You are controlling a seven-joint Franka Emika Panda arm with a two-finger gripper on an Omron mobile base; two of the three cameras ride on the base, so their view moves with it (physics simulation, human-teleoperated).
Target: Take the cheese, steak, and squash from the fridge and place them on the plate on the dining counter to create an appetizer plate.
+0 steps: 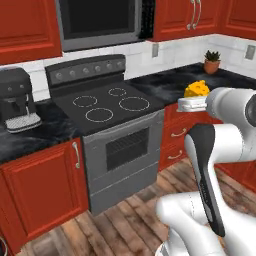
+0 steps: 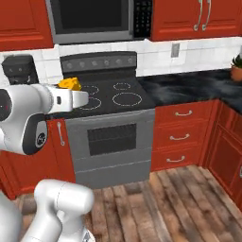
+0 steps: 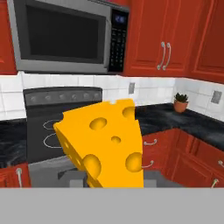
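Note:
My gripper is shut on the cheese, a yellow-orange wedge with holes, and carries it in the air in front of the stove. From the right base the cheese sits on top of the white hand, level with the cooktop. In the hand view the cheese stands close up in the lower middle and the fingertips show on either side of it. The steak, squash, fridge, plate and dining counter are out of view.
A grey stove with a black cooktop stands ahead, with a microwave above it. A coffee machine sits on the black worktop to the left, a potted plant at the back right. Red cabinets flank the oven over a wooden floor.

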